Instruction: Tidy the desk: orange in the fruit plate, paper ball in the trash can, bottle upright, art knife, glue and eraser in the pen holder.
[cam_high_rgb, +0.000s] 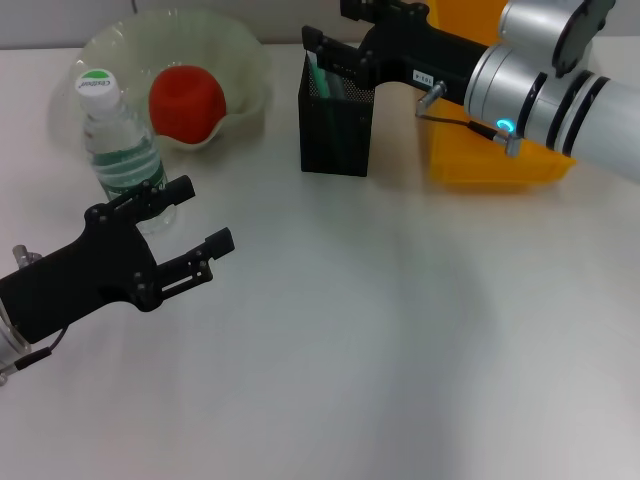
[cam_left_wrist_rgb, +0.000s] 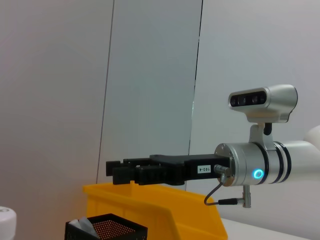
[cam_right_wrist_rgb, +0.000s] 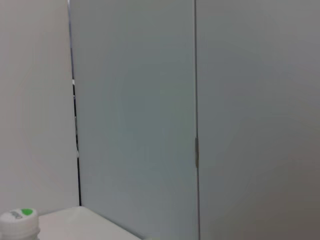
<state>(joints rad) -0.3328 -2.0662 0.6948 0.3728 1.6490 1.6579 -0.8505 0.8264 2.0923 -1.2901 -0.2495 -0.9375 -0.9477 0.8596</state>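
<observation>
Left gripper (cam_high_rgb: 208, 217): nearest, fingers spread, holding nothing, just beside the bottle.
Bottle (cam_high_rgb: 122, 150): upright on the desk (cam_high_rgb: 400, 330), in front of the fruit plate.
Orange (cam_high_rgb: 187, 102): inside the fruit plate (cam_high_rgb: 245, 60).
Pen holder (cam_high_rgb: 336, 128): upright at mid-desk, green item inside.
Right gripper (cam_left_wrist_rgb: 116, 170): above the pen holder; its fingers are partly spread.
Trash can (cam_high_rgb: 490, 160): farthest, behind the right arm.

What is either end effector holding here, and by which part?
Nothing visible. The left end effector is open and empty beside the upright bottle; the right end effector is above the pen holder, partly open and empty.
</observation>
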